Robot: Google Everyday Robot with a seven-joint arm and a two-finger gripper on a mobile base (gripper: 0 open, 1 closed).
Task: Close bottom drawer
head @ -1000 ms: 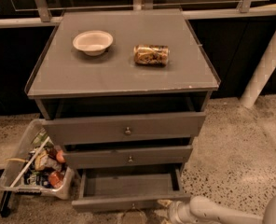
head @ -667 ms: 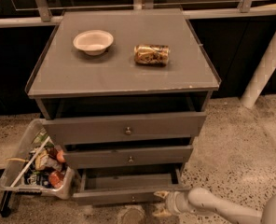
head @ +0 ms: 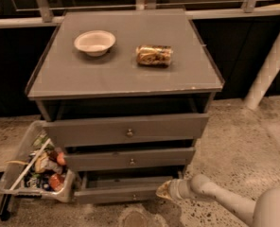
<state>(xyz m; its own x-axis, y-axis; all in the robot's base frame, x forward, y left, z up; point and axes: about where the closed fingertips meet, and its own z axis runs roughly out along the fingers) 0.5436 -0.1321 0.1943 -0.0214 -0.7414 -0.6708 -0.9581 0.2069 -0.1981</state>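
The bottom drawer (head: 116, 194), lowest in the cabinet (head: 126, 74), stands a little pulled out, its front running left to right. The gripper (head: 164, 191) is at its right end, on the near side, nearly closed.

**Table layout**

A bowl (head: 94, 42) is set left of a can (head: 153, 55) on the table (head: 130, 79). The bottom drawer (head: 116, 194) is found lowest in its front. A bin (head: 65, 191) is placed at the drawer's left, the hand (head: 164, 191) at its right end.

1 camera looks down from high in front of the cabinet (head: 126, 74), end effector (head: 163, 191) at lower right.
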